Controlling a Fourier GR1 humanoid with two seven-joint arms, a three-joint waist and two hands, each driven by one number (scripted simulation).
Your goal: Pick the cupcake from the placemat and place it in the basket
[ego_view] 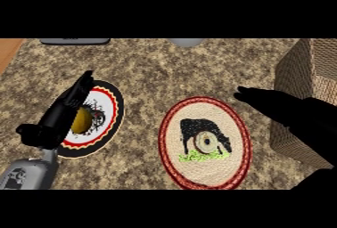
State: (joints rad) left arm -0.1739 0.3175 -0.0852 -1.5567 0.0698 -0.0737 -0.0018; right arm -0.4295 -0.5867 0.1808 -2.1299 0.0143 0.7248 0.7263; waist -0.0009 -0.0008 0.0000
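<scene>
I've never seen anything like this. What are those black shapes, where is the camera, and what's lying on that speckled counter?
The camera sits in a humanoid robot's head and looks steeply down at a speckled stone counter. The black shapes are the robot's hands, on grey forearms. Its left hand rests open, fingers up, in front of a round plate with a red and black rim. The plate carries a yellow thing, partly hidden. Its right hand is open and holds nothing, near a tan woven basket. In the middle lies an oval woven placemat with a red border. The small round thing on it is probably the cupcake, seen from above.
</scene>
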